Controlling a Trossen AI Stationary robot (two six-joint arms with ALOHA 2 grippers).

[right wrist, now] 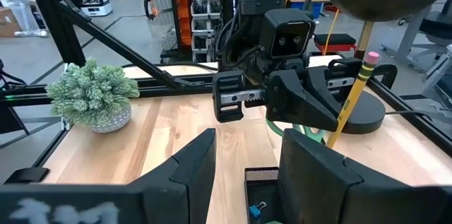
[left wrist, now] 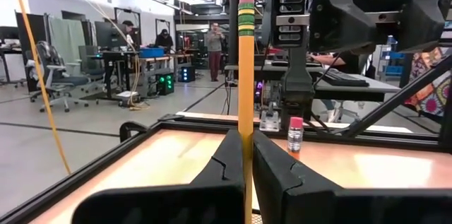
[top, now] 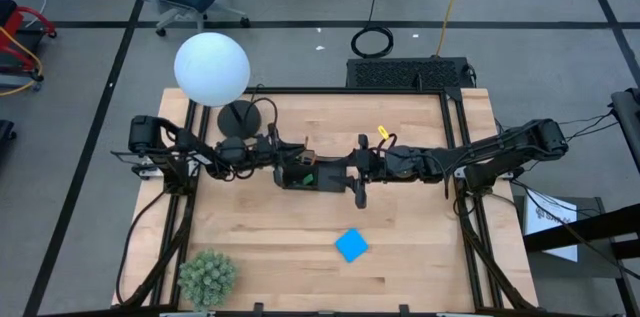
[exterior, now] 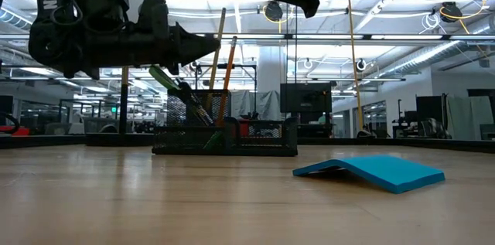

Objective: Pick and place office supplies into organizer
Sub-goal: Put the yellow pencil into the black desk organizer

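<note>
My left gripper (left wrist: 247,155) is over the black organizer (top: 300,175), shut on a yellow pencil (left wrist: 246,75) that stands upright. A second pencil (left wrist: 295,133) stands in the organizer beside it, with the green-handled scissors (exterior: 175,83) leaning out of the taller section. My right gripper (right wrist: 247,160) hovers open just right of the organizer, facing the left gripper and touching nothing. The blue pad (top: 351,245) lies on the table nearer the front edge, humped up in the middle (exterior: 348,164). My left gripper pinches the yellow pencil between its two fingers, on the shaft (left wrist: 246,128) well below the eraser end. The fingers come level from the table's left and lie across the pencil. The pencil stands about upright, eraser up, and its lower end reaches down into the organizer (exterior: 224,138).
A white globe lamp (top: 211,68) with a round black base (top: 240,117) stands behind the left arm. A spiky green plant ball (top: 207,277) sits at the near left corner. Black frame rails (top: 460,137) border the table.
</note>
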